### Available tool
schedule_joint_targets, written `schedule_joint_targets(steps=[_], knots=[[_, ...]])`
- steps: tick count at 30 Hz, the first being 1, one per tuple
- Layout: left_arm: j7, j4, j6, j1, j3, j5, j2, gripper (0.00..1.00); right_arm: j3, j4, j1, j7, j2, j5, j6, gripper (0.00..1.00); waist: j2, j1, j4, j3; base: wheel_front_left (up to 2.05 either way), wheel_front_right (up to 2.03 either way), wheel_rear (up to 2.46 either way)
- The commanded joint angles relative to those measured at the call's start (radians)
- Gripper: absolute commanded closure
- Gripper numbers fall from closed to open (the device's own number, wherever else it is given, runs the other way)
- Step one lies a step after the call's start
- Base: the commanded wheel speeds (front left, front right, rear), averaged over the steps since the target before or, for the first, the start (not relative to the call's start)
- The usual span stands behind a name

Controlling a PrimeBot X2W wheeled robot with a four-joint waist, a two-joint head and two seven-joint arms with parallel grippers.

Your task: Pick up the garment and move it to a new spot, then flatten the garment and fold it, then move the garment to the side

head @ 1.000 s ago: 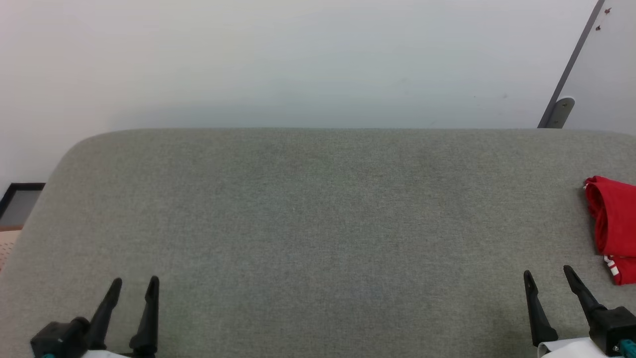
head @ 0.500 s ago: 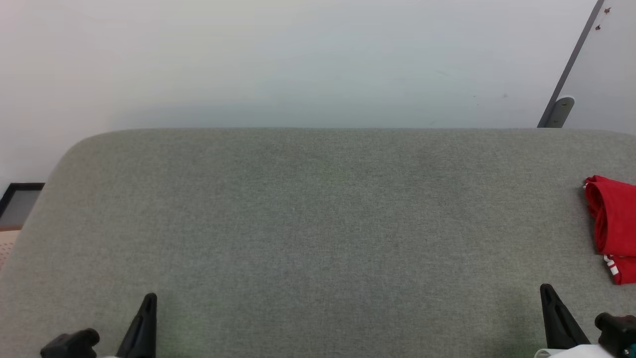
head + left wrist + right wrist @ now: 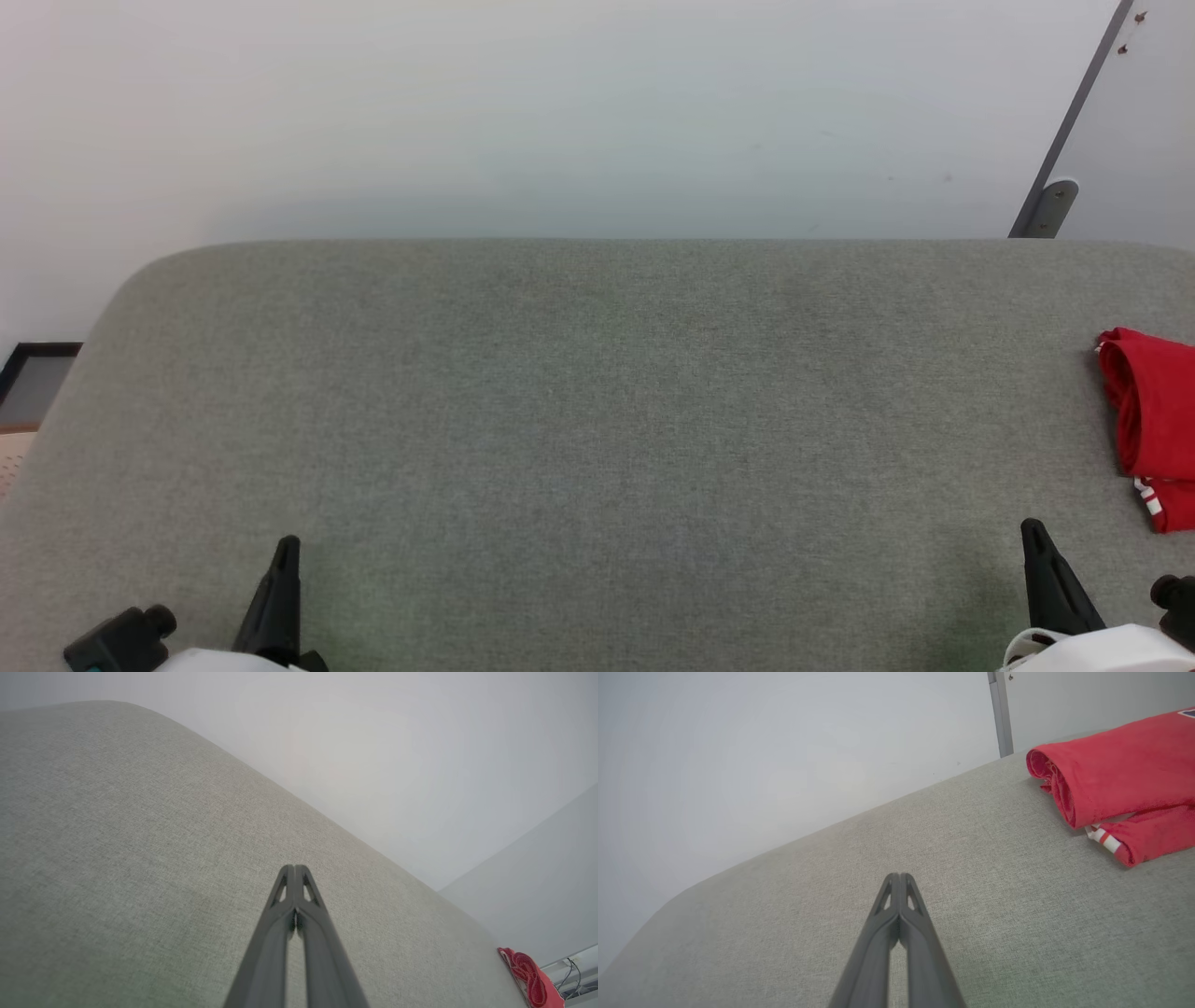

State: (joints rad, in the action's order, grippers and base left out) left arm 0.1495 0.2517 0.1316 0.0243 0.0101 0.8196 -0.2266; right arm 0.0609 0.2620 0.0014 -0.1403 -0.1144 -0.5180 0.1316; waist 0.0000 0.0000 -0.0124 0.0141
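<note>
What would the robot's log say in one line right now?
left gripper: shut, empty | right gripper: shut, empty | garment: folded, lying at right edge of grey cushion, apart from both grippers

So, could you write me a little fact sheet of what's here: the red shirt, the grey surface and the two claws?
garment: red with white-striped trim, folded, lying at the surface's right end
surface: grey fabric, wall behind it
left gripper: shut, holding nothing
right gripper: shut, holding nothing, apart from the garment
task stage: garment looks folded and set aside
</note>
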Motion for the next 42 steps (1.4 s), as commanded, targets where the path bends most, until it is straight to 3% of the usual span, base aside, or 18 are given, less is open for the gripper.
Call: schedule_joint_targets(steps=[1,42], knots=[[-0.009,-0.013,0.000,-0.027,0.012,0.034,-0.003,1.00,0.007,-0.016,-0.029,0.007,0.000,-0.048,0.000,1.00,0.0000,0.0000,0.000,0.000,0.00,0.00,0.00],[-0.142,-0.011,-0.001,-0.085,0.061,0.425,0.089,1.00,0.032,-0.019,-0.076,0.135,0.034,-0.588,-0.001,1.00,0.0000,0.0000,0.005,-0.007,0.00,0.00,0.00]])
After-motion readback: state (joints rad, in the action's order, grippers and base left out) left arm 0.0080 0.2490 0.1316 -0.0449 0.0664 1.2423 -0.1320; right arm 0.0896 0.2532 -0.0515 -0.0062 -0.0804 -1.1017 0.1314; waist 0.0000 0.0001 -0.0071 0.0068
